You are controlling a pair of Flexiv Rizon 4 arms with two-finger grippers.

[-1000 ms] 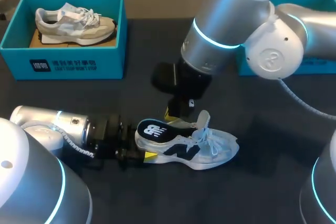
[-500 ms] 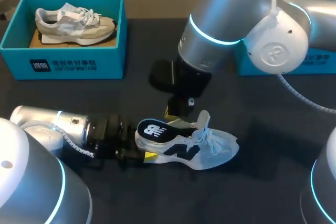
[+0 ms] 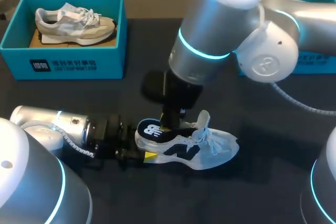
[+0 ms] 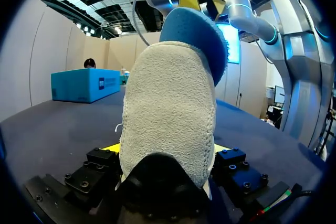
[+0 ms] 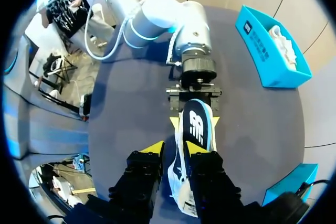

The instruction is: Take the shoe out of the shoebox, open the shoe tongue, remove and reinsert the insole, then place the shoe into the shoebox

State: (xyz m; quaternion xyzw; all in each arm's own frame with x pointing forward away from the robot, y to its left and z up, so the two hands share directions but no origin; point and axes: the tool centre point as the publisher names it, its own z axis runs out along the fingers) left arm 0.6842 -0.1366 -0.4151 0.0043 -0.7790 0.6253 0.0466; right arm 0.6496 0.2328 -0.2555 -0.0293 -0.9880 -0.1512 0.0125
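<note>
Rough, fuzzy cloth on the shoe [image 4: 170,119] heel — matt table [image 3: 273,192]

1. The white and dark blue running shoe [image 3: 202,149] has white laces and a big dark blue letter on its side. Its fuzzy heel is creamy grey.
2. The flat black insole [image 3: 153,130] has a white sign on top. Its underside is bright blue.
3. The open blue-green cardboard shoebox [image 3: 68,65] has white marks on its front.
4. The cream and grey shoe [image 3: 73,22] inside that box has white laces.
5. The flat table [image 3: 273,182] is black.
6. The shiny round left arm [image 3: 42,121] and right arm [image 3: 210,35] are silver, each with a glowing light blue ring.
7. The left gripper [image 3: 137,154] is black with yellow tips.
</note>
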